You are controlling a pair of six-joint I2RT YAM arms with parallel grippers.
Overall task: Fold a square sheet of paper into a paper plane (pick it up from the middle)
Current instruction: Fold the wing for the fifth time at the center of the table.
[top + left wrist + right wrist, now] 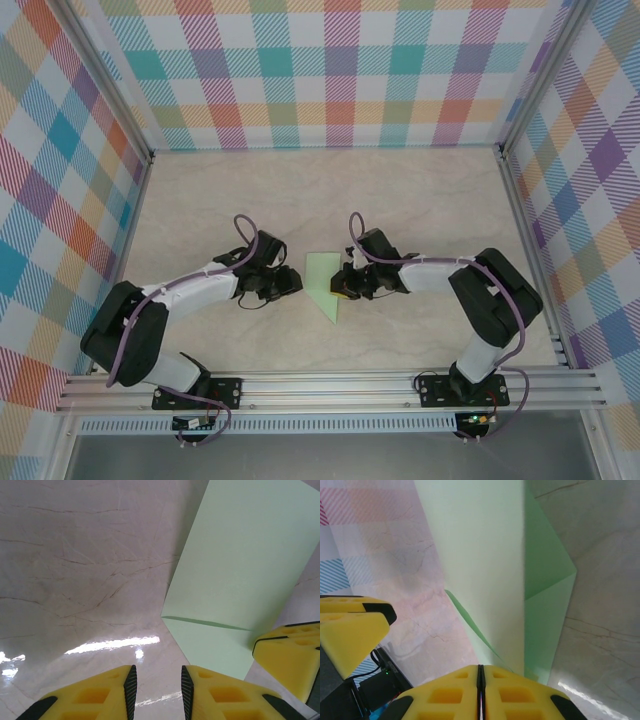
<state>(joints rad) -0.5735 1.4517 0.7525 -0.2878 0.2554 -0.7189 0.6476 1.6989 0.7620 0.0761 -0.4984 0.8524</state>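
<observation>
The sheet of paper (322, 285), pale green and folded into a shape with its point toward the near edge, lies mid-table between my two grippers. In the left wrist view one flap of the paper (240, 570) stands raised over the layer below it and casts a shadow. My right gripper (345, 283) is at the paper's right edge. Its jaws (480, 667) are pressed shut, and the paper (485, 555) runs out from them. My left gripper (292, 280) hovers just left of the paper, its fingers (157, 675) a little apart over bare table, holding nothing.
Plaid walls (320, 70) close in the marble table (200, 200) at the back and both sides. An aluminium rail (330, 385) runs along the near edge. The right gripper's yellow finger (290, 660) shows in the left wrist view beside the paper.
</observation>
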